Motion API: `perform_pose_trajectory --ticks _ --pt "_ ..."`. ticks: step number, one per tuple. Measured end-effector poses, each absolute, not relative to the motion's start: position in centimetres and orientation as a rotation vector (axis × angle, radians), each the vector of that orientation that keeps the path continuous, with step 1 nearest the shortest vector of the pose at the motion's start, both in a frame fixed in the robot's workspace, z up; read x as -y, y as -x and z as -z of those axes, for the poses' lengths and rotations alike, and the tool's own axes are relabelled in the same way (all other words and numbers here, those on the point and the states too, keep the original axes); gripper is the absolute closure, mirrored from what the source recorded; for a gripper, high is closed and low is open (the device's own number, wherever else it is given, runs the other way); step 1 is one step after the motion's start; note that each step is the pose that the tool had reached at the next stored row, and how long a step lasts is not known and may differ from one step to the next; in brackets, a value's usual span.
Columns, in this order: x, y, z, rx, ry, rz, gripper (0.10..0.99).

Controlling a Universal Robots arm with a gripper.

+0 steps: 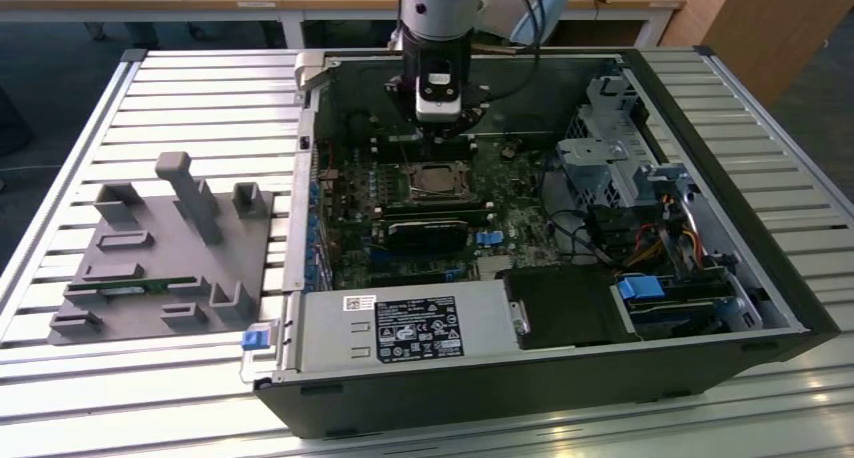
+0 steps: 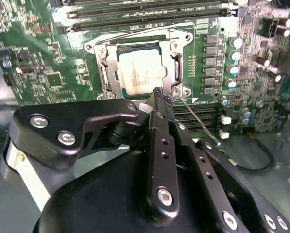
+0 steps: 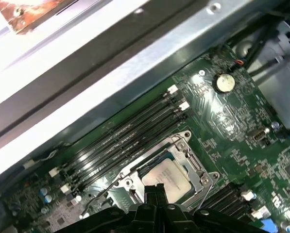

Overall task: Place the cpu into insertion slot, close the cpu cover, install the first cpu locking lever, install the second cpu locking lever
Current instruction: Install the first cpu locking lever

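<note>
**One chip seated, fingers closed at the socket's corner**

Nearest in the exterior view, the open computer case (image 1: 534, 378) lies on the slatted table (image 1: 200, 98). Its power supply (image 1: 400, 328) runs along the near wall, and a grey fixture (image 1: 160, 258) stands on the table toward the exterior view's left. Farther in lies the green motherboard (image 1: 354, 248), first with its black memory slots (image 2: 149, 12), then the socket near the board's middle. The cpu (image 2: 140, 73) sits flat in that socket. The cpu cover (image 2: 106, 73) lies down around it, with the silver top showing through the open centre. A thin wire lever (image 2: 198, 121) slants away from one socket corner (latched or not, I cannot tell). The gripper (image 2: 163, 94) hangs at that same corner on the socket's far side, its fingers pressed together. Whether they pinch the wire is unclear.
</note>
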State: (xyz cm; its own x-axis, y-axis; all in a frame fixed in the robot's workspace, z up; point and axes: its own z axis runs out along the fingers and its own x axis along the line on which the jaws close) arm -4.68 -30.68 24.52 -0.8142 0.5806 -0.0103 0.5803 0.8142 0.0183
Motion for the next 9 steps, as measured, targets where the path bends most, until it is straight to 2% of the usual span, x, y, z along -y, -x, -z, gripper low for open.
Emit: perform_pose_trajectory --ticks 9 --pt "30.68 4.84 -24.45 -3.022 -0.803 -0.021 0.976"
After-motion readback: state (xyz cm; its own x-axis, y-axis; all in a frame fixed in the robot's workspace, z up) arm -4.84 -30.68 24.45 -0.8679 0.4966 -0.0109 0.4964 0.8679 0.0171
